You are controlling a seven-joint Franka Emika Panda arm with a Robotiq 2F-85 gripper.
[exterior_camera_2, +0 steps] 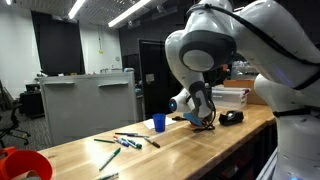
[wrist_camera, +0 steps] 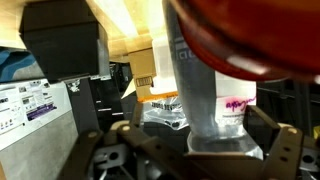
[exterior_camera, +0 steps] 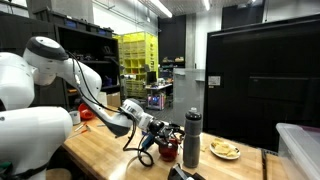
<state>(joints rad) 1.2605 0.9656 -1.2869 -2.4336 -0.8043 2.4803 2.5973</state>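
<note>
My gripper (exterior_camera: 158,140) hangs low over the wooden table (exterior_camera: 110,150), right next to a red cup-like object (exterior_camera: 168,151). A dark grey bottle (exterior_camera: 193,135) stands upright just beyond it. In the wrist view the fingers (wrist_camera: 195,160) are spread wide and hold nothing. The grey bottle (wrist_camera: 208,90) stands between them, farther off, and the red object (wrist_camera: 250,35) fills the top of the picture, very close. In an exterior view the gripper (exterior_camera_2: 203,120) is near the table's far end. I cannot tell whether it touches the red object.
A plate of food (exterior_camera: 224,150) lies beside the bottle and a clear plastic bin (exterior_camera: 300,150) stands at the table's end. A blue cup (exterior_camera_2: 158,123), several markers (exterior_camera_2: 125,142), a black object (exterior_camera_2: 231,117) and a red item (exterior_camera_2: 20,165) are on the table.
</note>
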